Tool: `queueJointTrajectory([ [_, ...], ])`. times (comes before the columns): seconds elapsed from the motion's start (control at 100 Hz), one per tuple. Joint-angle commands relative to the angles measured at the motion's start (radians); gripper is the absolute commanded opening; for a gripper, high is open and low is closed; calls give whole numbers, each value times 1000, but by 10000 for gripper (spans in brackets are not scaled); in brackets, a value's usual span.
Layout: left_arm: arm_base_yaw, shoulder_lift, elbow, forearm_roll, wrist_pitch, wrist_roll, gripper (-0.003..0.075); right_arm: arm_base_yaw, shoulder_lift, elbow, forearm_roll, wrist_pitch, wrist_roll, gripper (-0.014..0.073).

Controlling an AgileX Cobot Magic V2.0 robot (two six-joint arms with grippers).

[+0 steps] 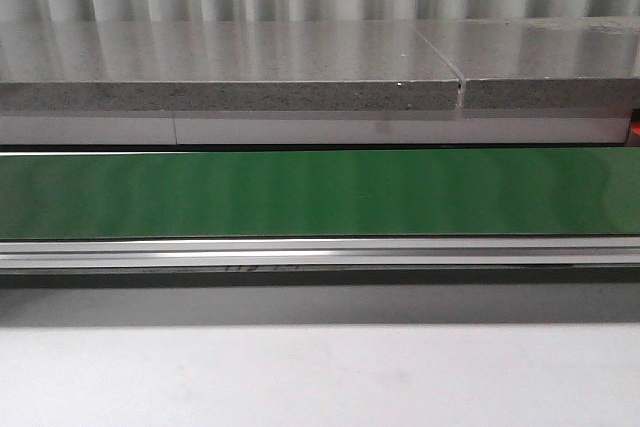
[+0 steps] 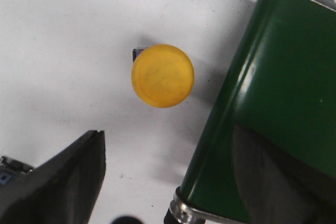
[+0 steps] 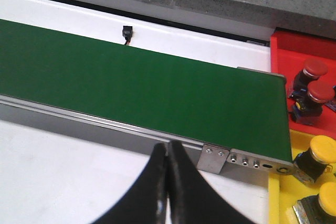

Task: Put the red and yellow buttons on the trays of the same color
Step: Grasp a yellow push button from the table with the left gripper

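One yellow button (image 2: 163,76) stands on the white table (image 2: 63,51) beside the belt (image 2: 273,103), between the left gripper's (image 2: 173,182) parted jaws. Right gripper (image 3: 167,182) pressed together near the belt's end, by both trays (image 3: 281,203).

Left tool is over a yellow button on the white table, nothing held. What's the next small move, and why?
Probably lower the left tool straight down around the yellow button and close. The button sits alone on the white table beside the end of the green belt, off any tray, and the tool's fingers look spread and empty. The right tool is shut, idle near the trays.
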Motion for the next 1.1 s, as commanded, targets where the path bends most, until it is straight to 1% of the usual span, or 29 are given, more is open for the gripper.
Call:
queueJointTrajectory([
  [0.0, 5, 10, -74, -15, 32, -17, 494, 1, 7, -23, -3, -68, -8, -68],
  [0.16, 5, 97, -140, -15, 58, -23, 493, 1, 7, -23, -3, -68, -8, -68],
  [0.31, 5, 146, -158, -13, 58, -23, 487, 1, 7, -23, -3, -68, -8, -68],
  [0.54, 5, 161, -158, -13, 20, -23, 378, 1, 7, -23, -3, -68, -8, -68],
  [0.83, 5, 161, -158, -14, 9, -23, 215, 1, 7, -23, -3, -68, -8, -68],
  [0.93, 5, 154, -158, -14, 17, -8, 185, 1, 7, -23, -3, -68, -8, -68],
  [1.09, 3, 83, -158, -14, 19, 6, 178, 1, 7, -23, -3, -68, -8, -68],
])
